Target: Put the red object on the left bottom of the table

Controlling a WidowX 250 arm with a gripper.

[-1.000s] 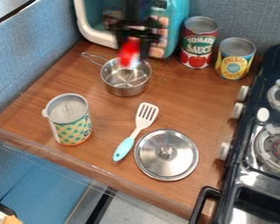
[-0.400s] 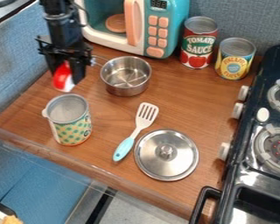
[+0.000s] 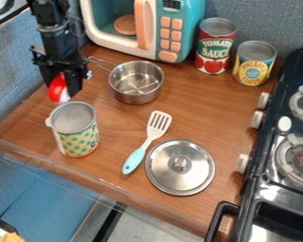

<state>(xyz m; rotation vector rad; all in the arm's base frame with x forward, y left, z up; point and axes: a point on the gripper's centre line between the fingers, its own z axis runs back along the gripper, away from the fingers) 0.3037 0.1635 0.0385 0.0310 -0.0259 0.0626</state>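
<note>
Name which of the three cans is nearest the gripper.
The can with green dots, just below the gripper in the picture; the red-labelled can and the yellow-labelled can stand farther off, to the right of the toy microwave.

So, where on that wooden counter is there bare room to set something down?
The biggest bare patch of counter lies between the pot, food cans, stove and metal lid. A smaller one separates the dotted container from the spatula. It's crowded toward the upper left, where the gripper holds the red object near the pot and dotted container.
</note>
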